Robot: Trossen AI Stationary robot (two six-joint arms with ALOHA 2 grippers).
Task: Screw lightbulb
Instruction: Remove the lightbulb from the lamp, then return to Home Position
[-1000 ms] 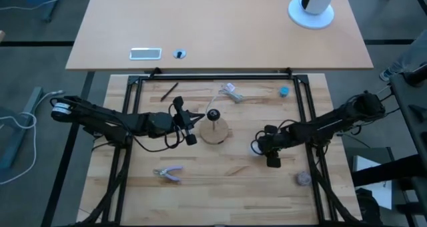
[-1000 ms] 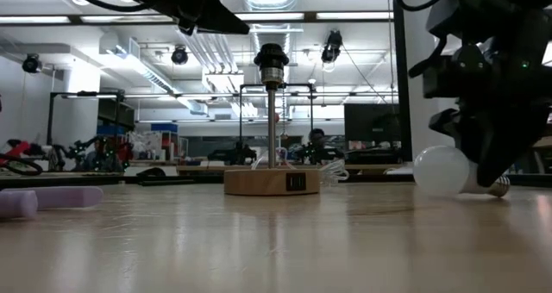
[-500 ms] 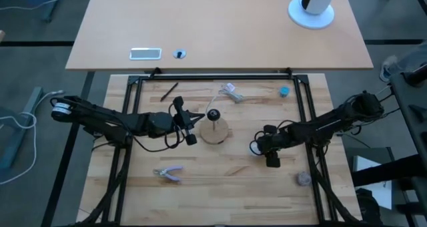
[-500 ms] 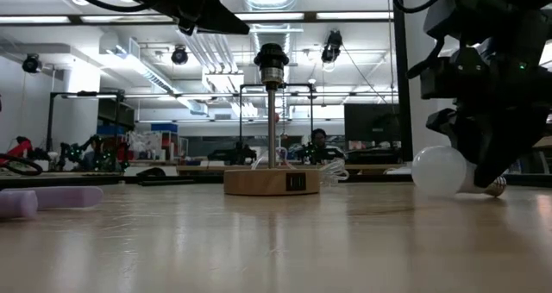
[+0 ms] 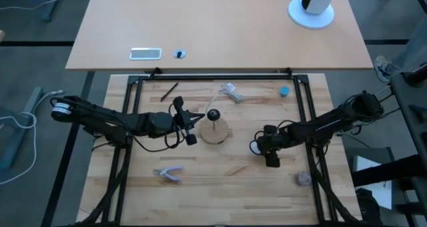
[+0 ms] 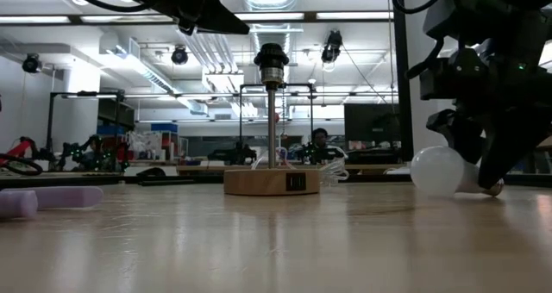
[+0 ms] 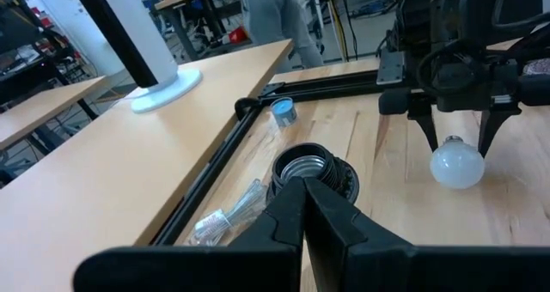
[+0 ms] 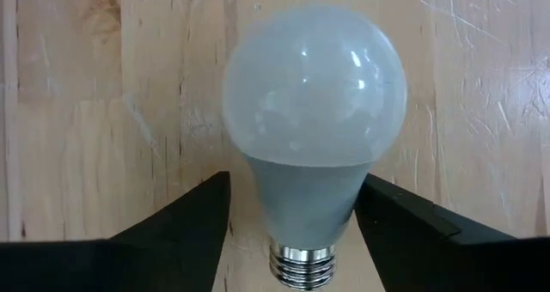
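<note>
Since a second ago the right tool (image 8: 292, 215) has spread its fingers — the lightbulb (image 8: 311, 124) has slid very slightly toward the lamp in the low view. The fingers now stand apart on either side of the bulb's grey neck, neither pad clearly pressing it; the bulb lies on its side on the tabletop (image 5: 227, 180), well to the right of the wooden lamp base (image 6: 272, 182). The left tool (image 7: 302, 208) is pinched together just at the socket (image 7: 311, 165), not touching it.

The risk, as I judge it: a round bulb with slack fingers around it can roll or skid, so a fresh squeeze may catch it crooked — or on the glass.

The right wrist view shows the gaps beside the neck; from above the bulb is half hidden by the arm. The low view alone shows it resting on the wood.
</note>
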